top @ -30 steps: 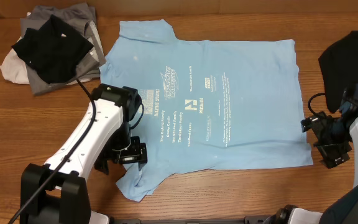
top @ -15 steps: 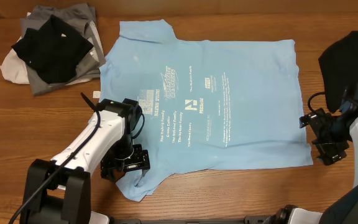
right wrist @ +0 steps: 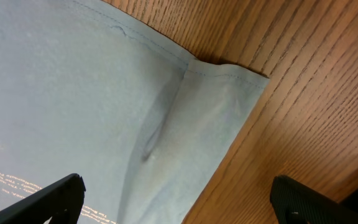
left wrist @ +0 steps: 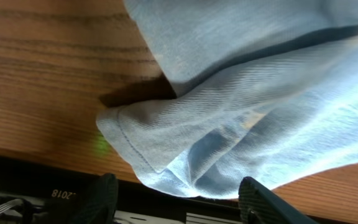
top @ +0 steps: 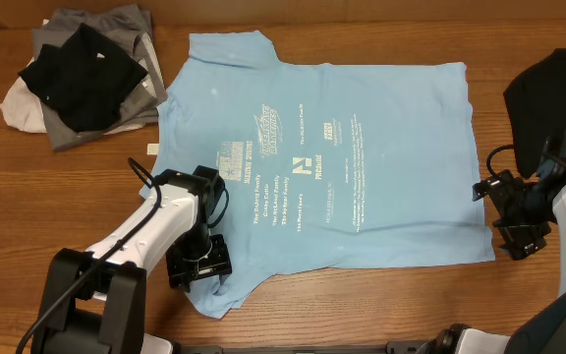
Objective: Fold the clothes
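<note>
A light sky-blue T-shirt with white and dark lettering lies spread flat on the wooden table, neck to the left. My left gripper is open, low over the shirt's near-left sleeve; in the left wrist view the bunched sleeve hem lies between the two open fingers. My right gripper is open at the shirt's near-right bottom corner; the right wrist view shows that corner just ahead of the wide-open fingers. Neither holds cloth.
A pile of black, grey and off-white garments sits at the far left. Another black garment lies at the far right edge. A small white tag lies on the table left of the shirt.
My left gripper has moved toward the near edge along the shirt's left side, down to the near-left sleeve. The right gripper has barely moved.
</note>
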